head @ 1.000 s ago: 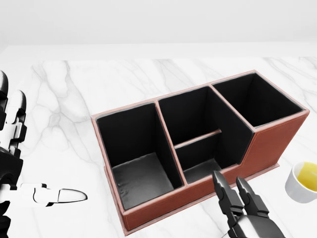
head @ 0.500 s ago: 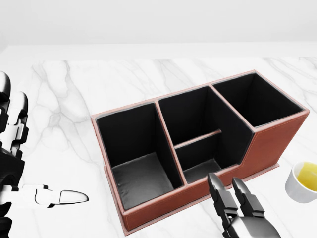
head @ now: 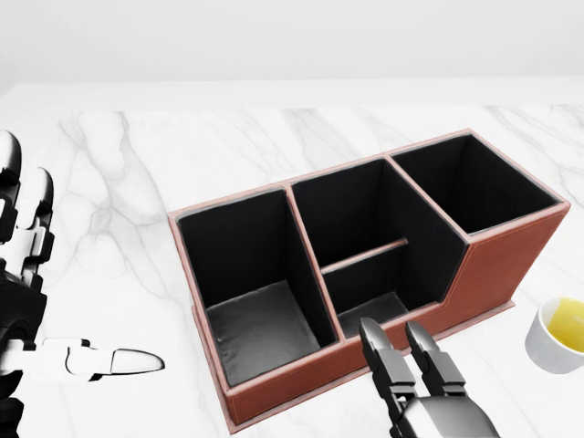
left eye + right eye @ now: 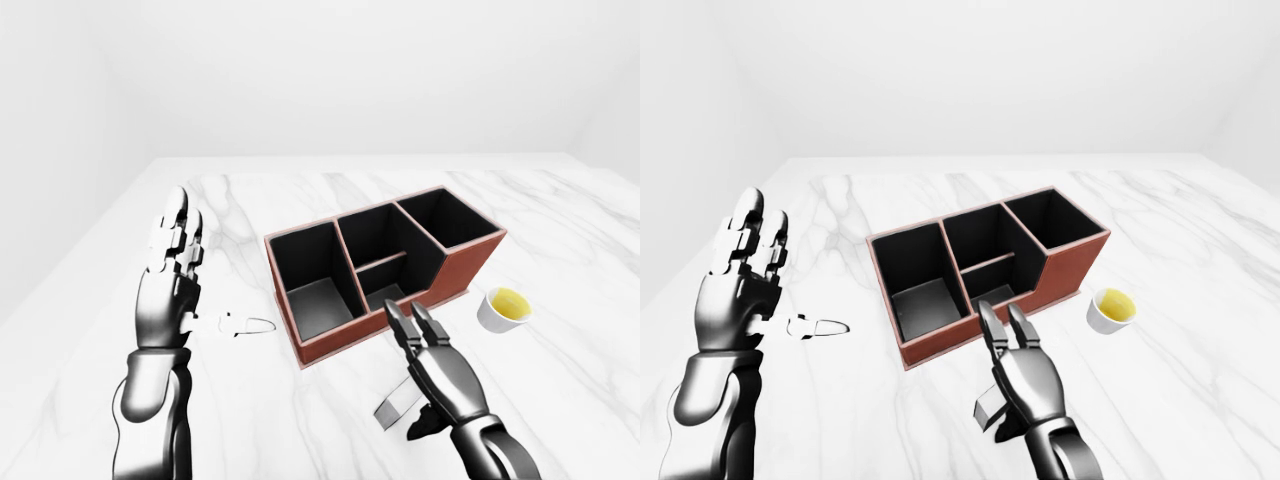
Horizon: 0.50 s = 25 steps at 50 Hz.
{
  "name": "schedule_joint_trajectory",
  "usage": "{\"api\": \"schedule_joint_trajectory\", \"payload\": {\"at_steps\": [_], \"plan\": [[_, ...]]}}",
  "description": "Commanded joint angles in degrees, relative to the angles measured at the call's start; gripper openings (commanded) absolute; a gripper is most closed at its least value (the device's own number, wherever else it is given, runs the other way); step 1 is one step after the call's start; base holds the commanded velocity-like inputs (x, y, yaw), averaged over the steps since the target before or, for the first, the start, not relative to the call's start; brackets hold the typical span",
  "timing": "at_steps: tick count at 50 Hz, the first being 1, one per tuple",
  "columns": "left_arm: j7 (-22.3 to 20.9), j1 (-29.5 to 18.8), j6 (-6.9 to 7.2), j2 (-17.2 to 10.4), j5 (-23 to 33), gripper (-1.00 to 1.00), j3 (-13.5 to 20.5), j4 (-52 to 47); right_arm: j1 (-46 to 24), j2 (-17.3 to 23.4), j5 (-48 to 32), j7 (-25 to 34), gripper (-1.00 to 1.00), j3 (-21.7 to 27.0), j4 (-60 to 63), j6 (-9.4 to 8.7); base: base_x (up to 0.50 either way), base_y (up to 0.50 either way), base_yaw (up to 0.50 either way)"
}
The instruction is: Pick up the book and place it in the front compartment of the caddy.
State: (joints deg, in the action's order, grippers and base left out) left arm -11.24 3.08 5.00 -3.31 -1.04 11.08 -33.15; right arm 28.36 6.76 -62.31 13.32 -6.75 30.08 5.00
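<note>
Brown leather caddy [image 3: 500, 260] with black compartments sitting mid-table on white marble [image 4: 300, 200]. Book not clearly visible anywhere; just a small grey edge [image 4: 396, 410] poking out under the right hand, can't tell what. Right hand [image 4: 432, 362] at 6 o'clock of the caddy, fingers straight, holding nothing. Left hand [image 4: 170, 285] off at 9 o'clock, spread wide, thumb out. Cup of yellow liquid [image 4: 503, 309] at 4 o'clock.

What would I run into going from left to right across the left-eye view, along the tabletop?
Left hand → caddy → cup. The right hand overlaps the caddy's span near the bottom of the view, so it is left out.
</note>
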Motion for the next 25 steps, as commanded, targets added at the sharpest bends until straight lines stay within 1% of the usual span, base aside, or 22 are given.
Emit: {"api": "schedule_joint_trajectory", "payload": {"at_steps": [1, 9, 18, 25], "plan": [[0.03, -0.03, 0.0, 0.0, 0.11, 1.0, -0.2, -0.05, 0.35, 1.22, -2.17, -2.5, 1.0, -2.65, -1.2, 0.0, 0.0, 0.0, 0.0], [0.0, 0.14, 0.0, 0.08, 0.22, 1.0, -0.31, -0.18, 0.86, 2.37, -3.46, -4.46, 1.0, -4.67, -1.77, 0.0, 0.0, 0.0, 0.0], [-0.04, 0.38, 0.0, 0.2, 0.46, 1.0, -0.66, -0.39, 1.18, 3.53, -4.83, -6.62, 1.0, -5.8, -2.83, 0.0, 0.0, 0.0, 0.0], [-0.07, 0.35, 0.0, 0.22, 0.53, 1.0, -0.67, -0.47, 1.24, 4.1, -5.18, -7.25, 1.0, -6.29, -3.17, 0.0, 0.0, 0.0, 0.0]]}}
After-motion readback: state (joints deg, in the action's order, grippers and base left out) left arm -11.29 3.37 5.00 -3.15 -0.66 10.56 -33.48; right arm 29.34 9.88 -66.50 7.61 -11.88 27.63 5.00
